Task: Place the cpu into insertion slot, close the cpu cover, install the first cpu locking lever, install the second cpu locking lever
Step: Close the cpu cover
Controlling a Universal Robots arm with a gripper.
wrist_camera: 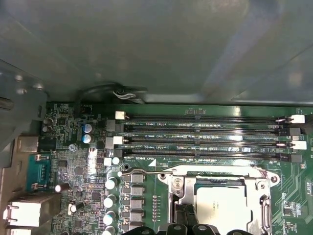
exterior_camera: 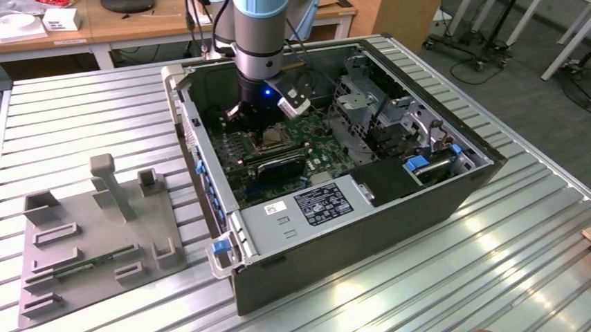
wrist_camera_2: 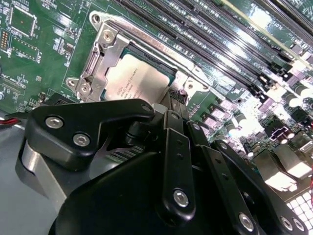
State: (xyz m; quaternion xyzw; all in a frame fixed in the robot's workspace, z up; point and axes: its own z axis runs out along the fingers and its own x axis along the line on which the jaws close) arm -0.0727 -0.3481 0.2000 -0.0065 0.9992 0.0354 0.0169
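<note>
On a ribbed metal counter point(exterior_camera: 480, 263) stood an open computer case point(exterior_camera: 335, 227), with a grey parts tray point(exterior_camera: 93, 235) close beside it on the exterior view's left. The arm point(exterior_camera: 257, 48) extended down into the case with its jaws just above the socket point(exterior_camera: 273, 140) on the green board point(wrist_camera: 83, 176), and they were closed. In the second wrist view we saw the chip point(wrist_camera_2: 142, 78) lying in the socket beside the long memory slots point(wrist_camera: 205, 142), the metal cover point(wrist_camera_2: 98, 58) flat around it.
</note>
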